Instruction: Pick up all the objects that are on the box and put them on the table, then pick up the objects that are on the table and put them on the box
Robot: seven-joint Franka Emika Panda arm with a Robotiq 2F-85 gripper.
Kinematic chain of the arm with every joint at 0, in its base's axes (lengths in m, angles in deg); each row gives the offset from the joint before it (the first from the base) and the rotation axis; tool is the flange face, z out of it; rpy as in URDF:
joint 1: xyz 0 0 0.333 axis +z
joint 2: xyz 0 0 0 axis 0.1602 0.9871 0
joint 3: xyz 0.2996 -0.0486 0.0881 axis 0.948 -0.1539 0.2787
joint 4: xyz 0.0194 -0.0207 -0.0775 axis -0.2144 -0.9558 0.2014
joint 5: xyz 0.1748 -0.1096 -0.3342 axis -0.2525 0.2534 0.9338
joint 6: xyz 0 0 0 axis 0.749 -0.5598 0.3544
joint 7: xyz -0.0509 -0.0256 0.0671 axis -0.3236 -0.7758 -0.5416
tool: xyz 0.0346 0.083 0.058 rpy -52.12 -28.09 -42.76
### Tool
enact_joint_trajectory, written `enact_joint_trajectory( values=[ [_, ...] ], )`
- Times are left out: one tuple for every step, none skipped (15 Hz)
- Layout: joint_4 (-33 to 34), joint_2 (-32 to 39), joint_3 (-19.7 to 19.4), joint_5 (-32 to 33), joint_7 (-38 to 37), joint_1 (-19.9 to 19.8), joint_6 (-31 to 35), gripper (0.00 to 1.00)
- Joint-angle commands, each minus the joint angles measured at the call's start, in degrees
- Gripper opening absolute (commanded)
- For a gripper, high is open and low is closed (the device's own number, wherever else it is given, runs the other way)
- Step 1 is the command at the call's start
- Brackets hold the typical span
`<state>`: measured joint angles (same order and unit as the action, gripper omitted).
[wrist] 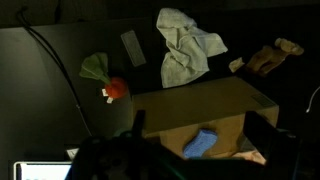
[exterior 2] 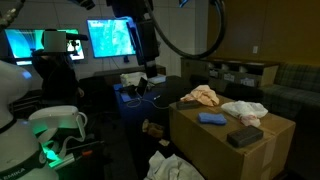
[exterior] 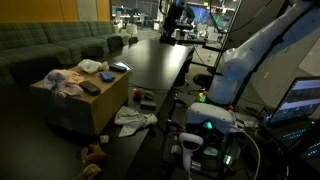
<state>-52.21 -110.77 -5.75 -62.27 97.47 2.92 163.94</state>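
Observation:
The tan box (exterior: 85, 110) (exterior 2: 225, 150) carries a pinkish-white cloth (exterior: 62, 82) (exterior 2: 203, 96), a white cloth (exterior 2: 243, 110), a blue piece (exterior 2: 211, 118) (wrist: 200, 142) and two flat black pieces (exterior 2: 245, 135). On the dark surface beside it lie a white-grey cloth (wrist: 185, 45) (exterior: 135, 118), a brown plush toy (wrist: 265, 58) (exterior: 95, 155) and a red toy radish with green leaves (wrist: 95, 68). My gripper (wrist: 196, 122) hangs open high over the black table beside the box, with nothing between its fingers (wrist: 255, 125).
The long black table (exterior: 160, 60) runs away from the box. A dark green sofa (exterior: 50, 45) stands behind it. A thin flat strip (wrist: 132, 47) lies near the white-grey cloth. Lit screens (exterior 2: 110, 38) and the white robot base (exterior: 210, 120) stand close by.

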Motion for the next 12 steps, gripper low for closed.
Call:
enact_joint_trajectory(
  values=[
    [2.05, 4.71, 3.72, -1.95, -1.31, 2.0, 2.87, 1.0],
    [2.68, 6.01, 4.54, -2.36, -1.44, 2.67, 3.18, 1.0],
    [3.26, 7.9, 5.55, -2.73, -1.79, 3.51, 4.46, 1.0],
    [3.82, 9.19, 6.43, -2.76, -2.11, 3.96, 5.38, 1.0],
    [4.77, 10.77, 7.08, -2.92, -2.01, 4.57, 5.78, 1.0],
    [5.77, 12.88, 7.71, -3.1, -1.99, 5.15, 6.61, 1.0],
    [6.75, 14.64, 8.22, -3.06, -1.74, 5.53, 7.26, 1.0],
    [7.81, 16.6, 8.5, -3.05, -1.08, 5.88, 7.98, 1.0],
    [8.92, 18.28, 8.59, -3.22, -0.42, 6.14, 8.24, 1.0],
    [10.05, 19.93, 8.65, -3.25, 0.01, 6.23, 8.65, 1.0],
    [11.08, 21.83, 8.53, -3.55, 0.83, 6.36, 9.49, 1.0],
    [12.11, 23.55, 8.37, -3.91, 1.65, 6.39, 10.4, 1.0]
  ],
)
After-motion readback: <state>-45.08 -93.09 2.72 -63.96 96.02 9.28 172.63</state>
